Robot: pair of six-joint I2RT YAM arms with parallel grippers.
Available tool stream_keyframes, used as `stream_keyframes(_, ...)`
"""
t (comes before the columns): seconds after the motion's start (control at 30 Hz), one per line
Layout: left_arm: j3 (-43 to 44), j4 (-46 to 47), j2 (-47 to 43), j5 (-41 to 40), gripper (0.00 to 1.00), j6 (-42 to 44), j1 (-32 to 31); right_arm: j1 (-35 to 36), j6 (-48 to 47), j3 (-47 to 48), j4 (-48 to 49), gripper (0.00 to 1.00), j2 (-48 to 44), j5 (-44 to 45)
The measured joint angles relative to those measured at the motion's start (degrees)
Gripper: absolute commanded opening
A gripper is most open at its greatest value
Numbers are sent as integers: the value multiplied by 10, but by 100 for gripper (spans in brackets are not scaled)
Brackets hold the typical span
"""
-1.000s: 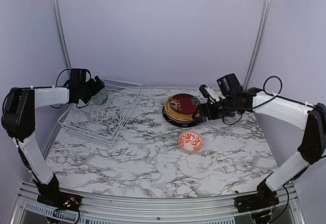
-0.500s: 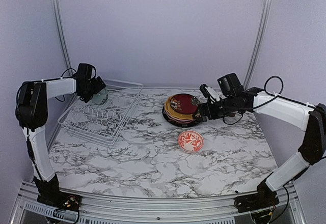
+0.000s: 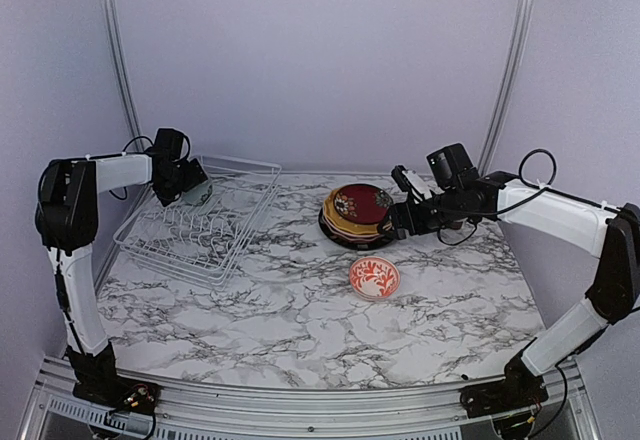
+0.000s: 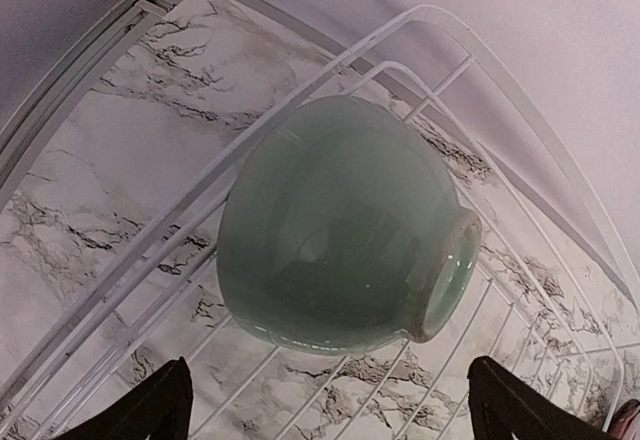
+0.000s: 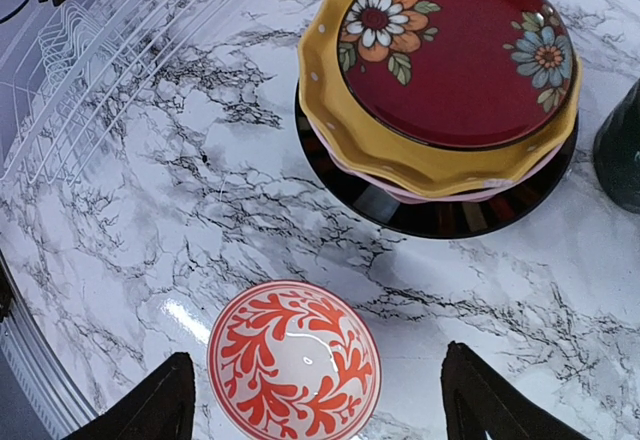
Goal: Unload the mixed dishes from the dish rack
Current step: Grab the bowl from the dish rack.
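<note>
Marble table (image 3: 300, 330): rack (image 3: 200, 225) with bowl (image 4: 340, 230)

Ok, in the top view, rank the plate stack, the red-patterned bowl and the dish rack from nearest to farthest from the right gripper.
1. Plate stack, just in front of the right gripper, toward the back.
2. Red-patterned bowl, a little nearer the arms' bases.
3. Dish rack, far across on the left side.

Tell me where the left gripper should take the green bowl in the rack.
Probably across the narrower body just behind the foot ring, coming from above. The green bowl lies on its side in the dish rack, foot showing and mouth hidden, and its belly is smooth and wide.
</note>
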Motion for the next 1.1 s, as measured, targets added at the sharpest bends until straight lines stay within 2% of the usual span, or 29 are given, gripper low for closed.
stream_keyframes(1.1,-23,92,32,15,99,80,13,0,0,0,-6,81,-1,-1)
